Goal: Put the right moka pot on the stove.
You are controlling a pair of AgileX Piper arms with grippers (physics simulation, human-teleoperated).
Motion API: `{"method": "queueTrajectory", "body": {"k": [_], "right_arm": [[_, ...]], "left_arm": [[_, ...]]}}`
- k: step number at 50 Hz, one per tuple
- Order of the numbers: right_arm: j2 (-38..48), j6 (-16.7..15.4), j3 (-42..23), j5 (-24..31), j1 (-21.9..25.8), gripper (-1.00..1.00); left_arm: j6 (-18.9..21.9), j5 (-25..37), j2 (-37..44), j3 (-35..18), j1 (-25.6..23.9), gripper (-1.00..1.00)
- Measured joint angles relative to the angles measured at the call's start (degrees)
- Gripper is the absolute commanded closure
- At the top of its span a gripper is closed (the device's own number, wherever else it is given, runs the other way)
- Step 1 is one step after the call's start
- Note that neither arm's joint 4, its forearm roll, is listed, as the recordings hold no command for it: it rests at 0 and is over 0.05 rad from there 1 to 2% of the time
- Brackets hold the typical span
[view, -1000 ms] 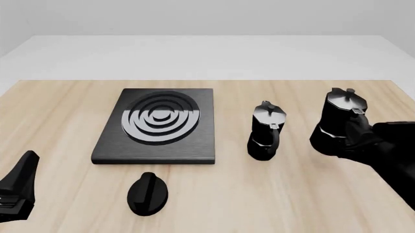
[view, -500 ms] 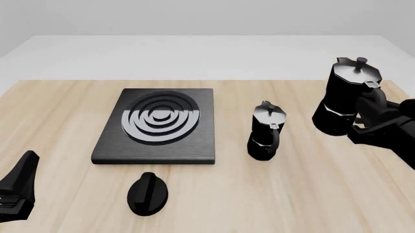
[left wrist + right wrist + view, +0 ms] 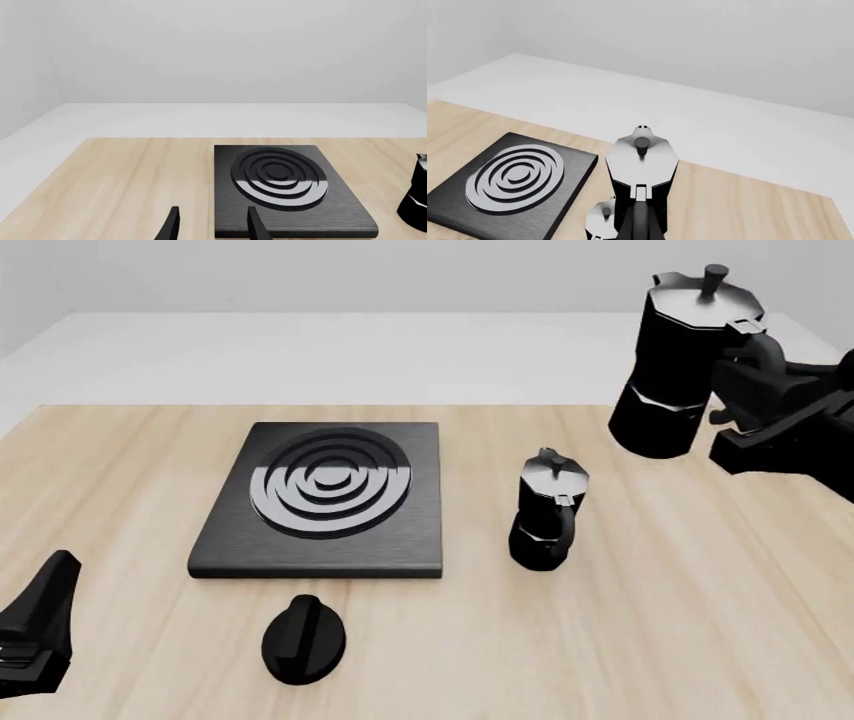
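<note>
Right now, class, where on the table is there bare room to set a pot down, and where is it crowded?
The stove has nothing on its rings. Bare wood lies left of it and right of the standing moka pot. It is tighter between stove and that pot, and near the dial knob. The right end effector holds the right moka pot aloft.

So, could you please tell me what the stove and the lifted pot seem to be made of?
The stove looks like dark brushed metal: fine streaks, with glossy silver-grey rings. The lifted pot, held by the right gripper, looks like black-coated metal with a polished lid, though the render leaves that open.
</note>
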Motion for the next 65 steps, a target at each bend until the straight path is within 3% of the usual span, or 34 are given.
{"method": "queueTrajectory", "body": {"k": [21,40,65], "right_arm": [[9.1,-1.0,-9.4,0.3,9.5,1.0],[21.5,-2.2,-14.7,-5.3,15.5,1.0],[36.9,-3.3,-20.9,-13.3,19.3,1.0]], "left_arm": [[0.0,0.0,0.0,0.0,0.0,-1.0],[0.0,0.0,0.0,0.0,0.0,-1.0],[0.0,0.0,0.0,0.0,0.0,-1.0]]}}
